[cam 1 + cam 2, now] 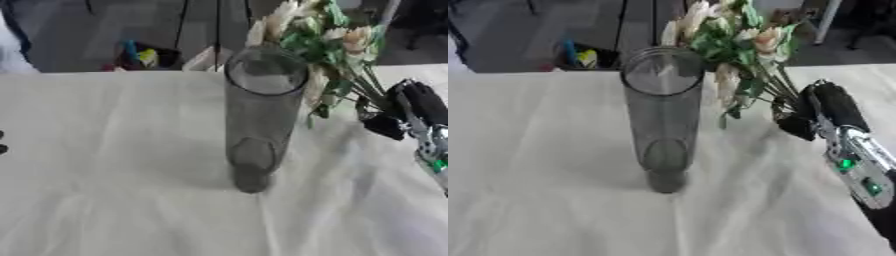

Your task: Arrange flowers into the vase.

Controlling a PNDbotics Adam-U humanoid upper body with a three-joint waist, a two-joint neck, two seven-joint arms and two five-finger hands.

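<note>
Flowers [741, 45], a pale bunch with green leaves, are grasped by their stems in the right robot hand [811, 112], tilting up and left so the blooms hang beside the rim of the tall, empty glass vase [258, 120] standing mid-bench [105, 165].

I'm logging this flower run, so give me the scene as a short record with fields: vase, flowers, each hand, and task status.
vase: tall clear glass vase, upright on the white cloth, empty
flowers: bunch of pale flowers with green leaves, held up right of the vase's rim
right hand: right hand curled round the stems
left hand: only dark tips at the left eye view's left edge
status: flowers not yet in the vase
</note>
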